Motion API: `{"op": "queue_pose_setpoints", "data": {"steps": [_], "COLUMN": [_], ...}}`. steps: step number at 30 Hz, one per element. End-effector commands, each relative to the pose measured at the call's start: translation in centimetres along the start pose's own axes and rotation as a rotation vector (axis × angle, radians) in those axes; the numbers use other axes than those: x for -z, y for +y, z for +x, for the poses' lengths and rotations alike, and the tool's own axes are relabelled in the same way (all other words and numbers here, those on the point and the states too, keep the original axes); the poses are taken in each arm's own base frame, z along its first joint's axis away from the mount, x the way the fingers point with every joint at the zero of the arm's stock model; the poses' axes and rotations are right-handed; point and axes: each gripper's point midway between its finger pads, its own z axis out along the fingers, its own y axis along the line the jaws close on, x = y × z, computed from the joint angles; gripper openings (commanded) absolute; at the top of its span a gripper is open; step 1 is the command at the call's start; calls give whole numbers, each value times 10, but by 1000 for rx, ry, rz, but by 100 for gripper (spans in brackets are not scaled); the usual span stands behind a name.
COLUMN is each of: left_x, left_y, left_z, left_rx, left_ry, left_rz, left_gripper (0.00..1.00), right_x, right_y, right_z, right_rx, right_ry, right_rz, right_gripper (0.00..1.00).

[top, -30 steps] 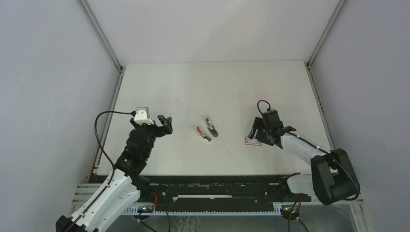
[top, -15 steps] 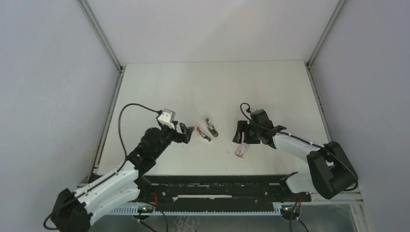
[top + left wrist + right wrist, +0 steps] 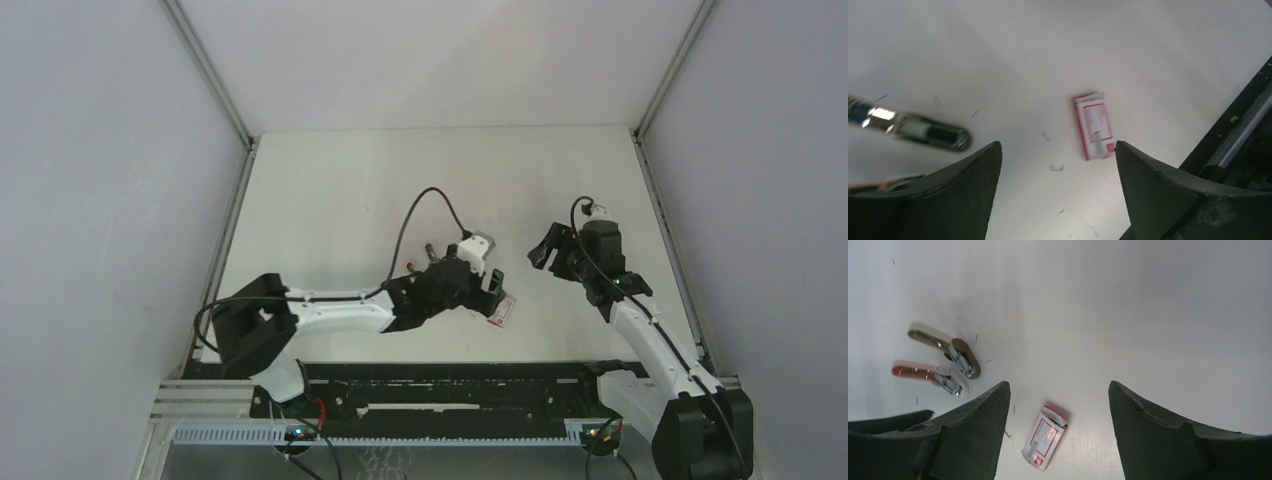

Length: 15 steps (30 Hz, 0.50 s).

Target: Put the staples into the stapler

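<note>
1. Hovering over the table (image 3: 998,50), the left gripper (image 3: 1058,150) has its fingers spread with nothing between them. The white-and-red box (image 3: 1094,127) lies just under the gap. My read: it's lining up on the box to get at the staples.
2. The right gripper (image 3: 1059,387) is also spread and empty, held off to the right, probably to give the left arm room.
3. The pink-red stapler (image 3: 928,374) lies flat on the table, left of the box, just beside a beige brass-ended piece (image 3: 943,347). No gripper touches either.
4. No strip of staples shows in any view; it's presumably in the box. Only loose single staples (image 3: 1056,168) lie scattered.
5. In the top view the left arm hides nearly all of the stapler, while the right wrist view shows it whole. The left wrist view is blurred.
</note>
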Motion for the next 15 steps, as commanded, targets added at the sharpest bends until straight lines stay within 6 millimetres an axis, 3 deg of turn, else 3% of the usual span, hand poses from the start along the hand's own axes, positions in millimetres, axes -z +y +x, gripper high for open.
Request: {"op": "queue_pose_setpoints", "data": {"steps": [1,7,15], "left_x": [-26,-57,-71], "left_y": [-44,-48,-49], "left_z": [-20,5,35], "left_rx": [1,-49,-77], "left_ry": [18,153,252], "left_rz": [56,3,-22], "left_gripper": [87,88,87], "right_x": [4,9,11], "right_y": [-16,-26,-39], "right_z": [7,10,10], "right_rx": [-36,-77,-133], "right_ry": [-10,-43,-72], "right_rz": [36,49,77], "right_gripper": [71,71,70]}}
